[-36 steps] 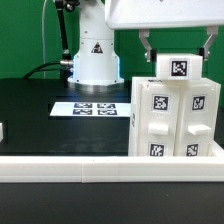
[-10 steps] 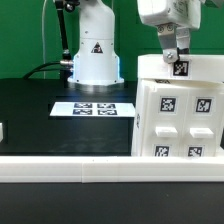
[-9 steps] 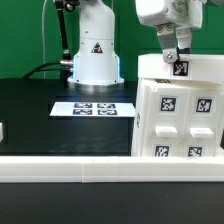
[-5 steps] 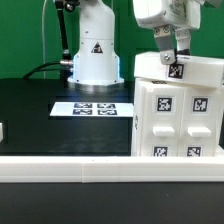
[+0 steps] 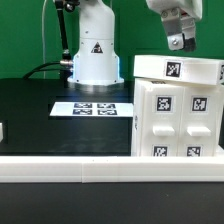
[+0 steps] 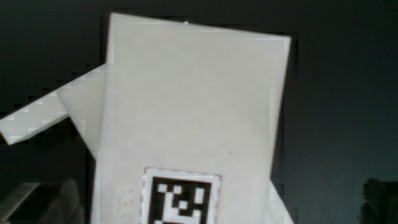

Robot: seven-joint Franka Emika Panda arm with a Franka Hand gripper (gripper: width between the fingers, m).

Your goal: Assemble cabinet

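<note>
- The hand (image 5: 179, 42) is hanging above the cabinet (image 5: 176, 110), clear of its top edge, with nothing between its fingers; they are parted fully.
- The cabinet is standing upright on the black bench (image 5: 40, 110), at the exterior view's right, directly beneath the hand and apart from it.
- In the wrist view the camera is looking down onto the cabinet's flat white top panel, one tag showing at its near edge.
- The cabinet is looking like stiff, smooth plastic, probably light but bulky and slippery.
- A thin panel edge is seeming the best place to pinch, squarely, since the full box is too wide.
</note>
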